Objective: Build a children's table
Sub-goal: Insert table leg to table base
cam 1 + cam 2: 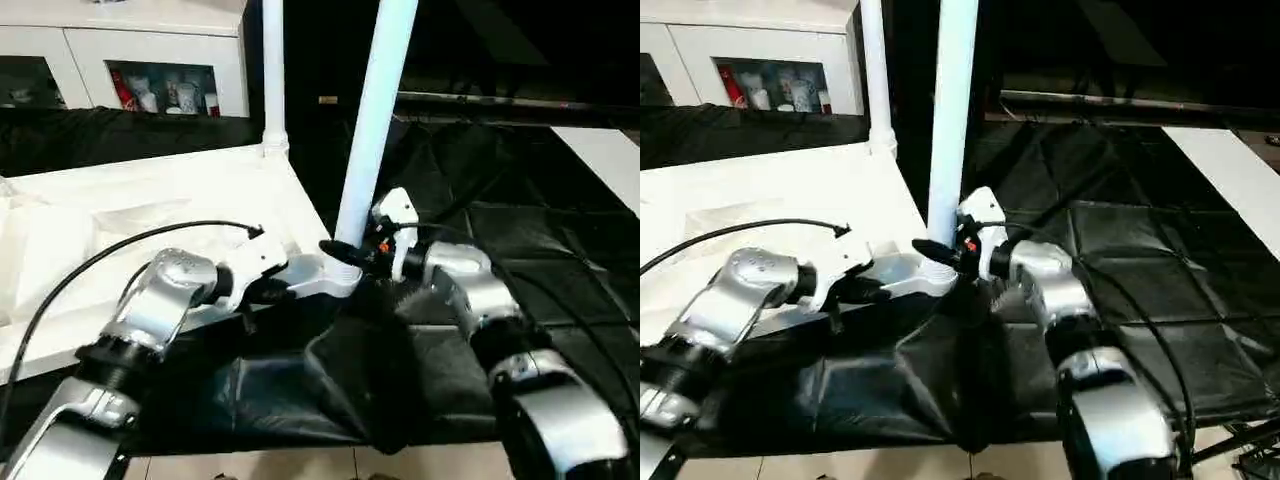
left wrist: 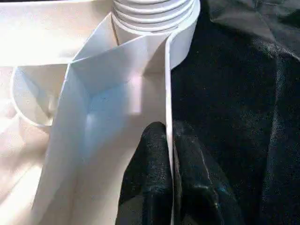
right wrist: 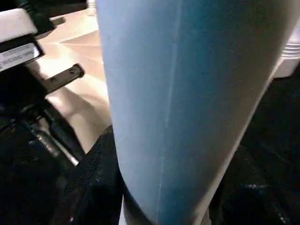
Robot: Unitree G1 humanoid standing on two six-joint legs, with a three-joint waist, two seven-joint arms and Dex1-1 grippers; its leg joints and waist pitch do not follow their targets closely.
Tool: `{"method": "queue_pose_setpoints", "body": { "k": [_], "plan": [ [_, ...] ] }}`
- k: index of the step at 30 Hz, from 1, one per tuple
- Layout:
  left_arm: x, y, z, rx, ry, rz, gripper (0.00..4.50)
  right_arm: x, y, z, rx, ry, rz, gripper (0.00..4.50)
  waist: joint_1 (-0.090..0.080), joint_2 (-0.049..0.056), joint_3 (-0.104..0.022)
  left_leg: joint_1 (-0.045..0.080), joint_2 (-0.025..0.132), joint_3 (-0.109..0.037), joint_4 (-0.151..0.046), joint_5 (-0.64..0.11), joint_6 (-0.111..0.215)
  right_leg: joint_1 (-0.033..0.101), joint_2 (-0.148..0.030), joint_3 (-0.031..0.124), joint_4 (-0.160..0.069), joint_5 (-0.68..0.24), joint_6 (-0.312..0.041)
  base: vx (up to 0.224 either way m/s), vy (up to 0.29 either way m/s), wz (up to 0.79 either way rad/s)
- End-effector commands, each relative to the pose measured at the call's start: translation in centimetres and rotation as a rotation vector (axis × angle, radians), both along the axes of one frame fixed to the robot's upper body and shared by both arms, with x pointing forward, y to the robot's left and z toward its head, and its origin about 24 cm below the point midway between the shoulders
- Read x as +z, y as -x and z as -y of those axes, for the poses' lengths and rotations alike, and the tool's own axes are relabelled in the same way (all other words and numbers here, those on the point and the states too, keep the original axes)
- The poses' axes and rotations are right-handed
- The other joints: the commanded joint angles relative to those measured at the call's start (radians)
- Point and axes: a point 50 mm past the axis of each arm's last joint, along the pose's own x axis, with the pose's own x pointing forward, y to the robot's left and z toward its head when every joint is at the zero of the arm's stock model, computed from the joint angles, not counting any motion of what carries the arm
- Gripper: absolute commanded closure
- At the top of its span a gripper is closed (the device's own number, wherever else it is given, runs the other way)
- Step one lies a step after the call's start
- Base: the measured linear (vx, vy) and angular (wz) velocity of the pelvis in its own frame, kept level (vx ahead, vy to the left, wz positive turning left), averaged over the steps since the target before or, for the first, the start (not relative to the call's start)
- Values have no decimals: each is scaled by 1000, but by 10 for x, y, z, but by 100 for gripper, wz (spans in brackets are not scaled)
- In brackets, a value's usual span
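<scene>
The table top [image 1: 150, 200] looks like smooth white plastic with a soft sheen, its thin walls and ribs slightly glossy. The near leg [image 1: 375, 120], rising through the upper middle of the frame, is a smooth plastic tube with a faint seam. The black sheet [image 1: 520, 240] across the right is creased, shiny cloth. The forearms [image 1: 160, 300] are brushed silver metal; the fingers [image 2: 150, 178] are matt black, finely textured.
</scene>
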Motion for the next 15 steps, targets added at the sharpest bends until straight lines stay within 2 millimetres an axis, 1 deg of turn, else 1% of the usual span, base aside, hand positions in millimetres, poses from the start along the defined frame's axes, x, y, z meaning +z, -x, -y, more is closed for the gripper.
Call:
{"method": "queue_pose_setpoints", "body": {
  "k": [1,2,6,7,8,9,10,11,12,13,14,15],
  "plan": [
    [4,12,27,-197,75,-9,450,-33,17,1,93,111,-130,260,11,8,-60,-1,24,-2,-69,-224,41,52,-67,45,-71,-266,-226,0,0,0],
    [4,12,27,-197,75,-9,450,-33,17,1,94,112,-130,260,13,6,-60,-1,24,-2,-69,-226,41,53,-67,44,-71,-263,-227,0,0,0],
    [7,14,27,-230,96,-6,450,-41,24,8,114,98,-148,260,17,6,-59,2,25,-2,-71,-247,35,51,-66,44,-74,-294,-221,0,0,0],
    [9,15,27,-249,105,-6,450,-43,26,10,119,91,-157,260,17,11,-58,3,25,-4,-73,-259,30,50,-66,44,-75,-308,-218,0,0,0],
    [11,17,27,-283,123,-14,450,-46,30,12,143,90,-168,260,17,13,-57,4,25,-5,-74,-273,27,50,-65,44,-77,-320,-214,0,0,0],
    [13,19,27,-312,138,-23,450,-48,33,13,161,94,-173,260,17,12,-58,5,25,-5,-74,-281,27,50,-65,44,-79,-324,-212,0,0,0],
    [14,20,27,-326,145,-33,450,-49,34,14,175,99,-177,260,16,11,-57,5,26,-6,-76,-302,24,49,-64,44,-80,-347,-206,0,0,0],
    [16,23,26,-366,156,-65,450,-52,39,16,215,112,-188,260,16,10,-58,5,26,-6,-76,-304,25,50,-65,43,-81,-352,-205,0,0,0],
    [16,24,26,-371,154,-69,450,-52,39,17,218,113,-189,260,18,10,-58,5,26,-7,-76,-302,25,51,-66,43,-80,-353,-204,0,0,0],
    [16,27,25,-413,136,-99,450,-54,43,19,253,123,-203,260,18,14,-57,6,28,-8,-78,-308,23,48,-65,44,-80,-354,-206,0,0,0],
    [16,27,25,-413,136,-99,450,-54,43,19,253,123,-203,260,16,13,-58,6,28,-7,-78,-314,22,48,-64,43,-80,-354,-207,0,0,0],
    [16,25,23,-418,115,-93,450,-56,45,20,269,136,-201,260,17,20,-57,8,28,-8,-79,-320,16,46,-64,44,-80,-348,-210,0,0,0]
  ]
}}
